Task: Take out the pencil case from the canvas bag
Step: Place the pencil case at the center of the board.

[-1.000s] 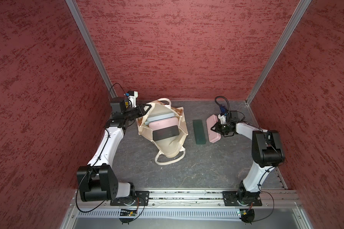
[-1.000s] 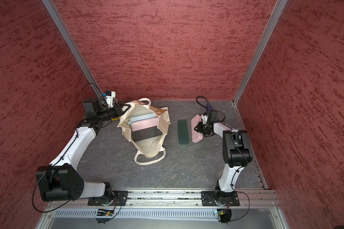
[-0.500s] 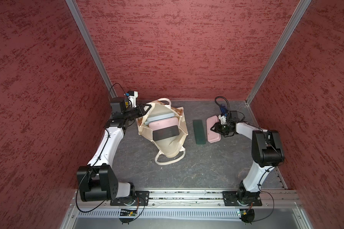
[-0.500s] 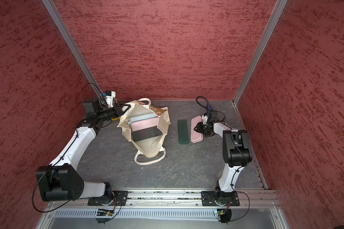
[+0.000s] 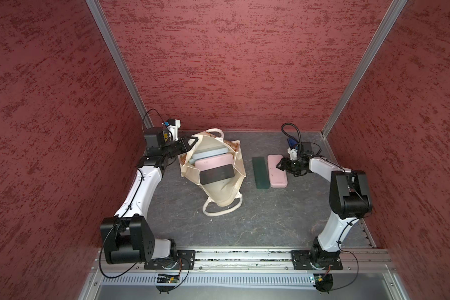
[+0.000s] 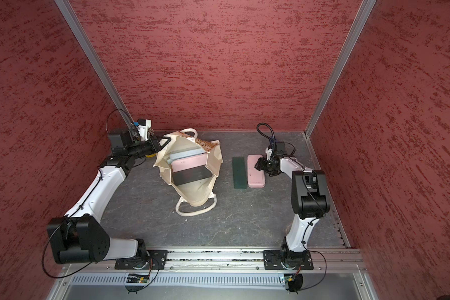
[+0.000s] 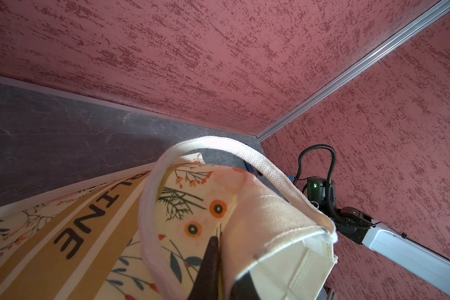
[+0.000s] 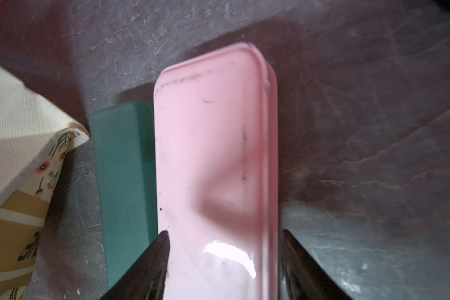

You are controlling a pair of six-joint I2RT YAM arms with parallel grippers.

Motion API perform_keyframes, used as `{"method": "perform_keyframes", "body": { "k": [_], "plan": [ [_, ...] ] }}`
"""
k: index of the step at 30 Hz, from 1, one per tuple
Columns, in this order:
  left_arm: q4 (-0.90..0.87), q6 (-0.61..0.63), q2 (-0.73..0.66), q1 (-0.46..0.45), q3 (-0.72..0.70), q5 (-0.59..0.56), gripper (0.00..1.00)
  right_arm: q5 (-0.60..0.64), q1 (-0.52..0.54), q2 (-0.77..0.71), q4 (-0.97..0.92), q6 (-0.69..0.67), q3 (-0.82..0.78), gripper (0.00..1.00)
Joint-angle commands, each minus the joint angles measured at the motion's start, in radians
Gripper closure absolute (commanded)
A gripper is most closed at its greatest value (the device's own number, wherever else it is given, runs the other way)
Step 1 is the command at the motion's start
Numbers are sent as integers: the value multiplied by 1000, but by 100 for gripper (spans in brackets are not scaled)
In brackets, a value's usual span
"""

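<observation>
The cream floral canvas bag (image 5: 218, 192) (image 6: 195, 192) lies on the grey floor with its mouth held up. My left gripper (image 5: 190, 141) (image 7: 218, 239) is shut on the bag's rim by the white handle (image 7: 151, 207). Inside the bag, a pink case (image 5: 213, 162), a black case (image 5: 216, 176) and a pale blue one (image 5: 208, 153) show. A pink pencil case (image 5: 278, 179) (image 8: 208, 142) lies flat on the floor to the bag's right. My right gripper (image 5: 279, 165) (image 8: 224, 232) stands open astride its far end.
A dark green case (image 5: 260, 172) (image 8: 122, 168) lies right beside the pink one, between it and the bag. Red walls close in the back and both sides. A bit of something yellow (image 6: 150, 155) peeks out under the left wrist.
My right gripper's jaws have spread apart from the pink pencil case, which now rests on the floor. The left arm and the bag have not moved.
</observation>
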Motion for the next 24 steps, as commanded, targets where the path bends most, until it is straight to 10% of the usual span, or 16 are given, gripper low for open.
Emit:
{"method": "perform_keyframes", "body": {
  "k": [1,13,24],
  "plan": [
    [-8,1,15,4,4,-3,96,44,-4,-9,-27,-20,34,32],
    [-4,-4,16,6,4,0,96,84,16,-113,8,34,22,32],
    [-2,-11,35,6,1,-3,96,137,249,-283,128,67,86,32]
  ]
}}
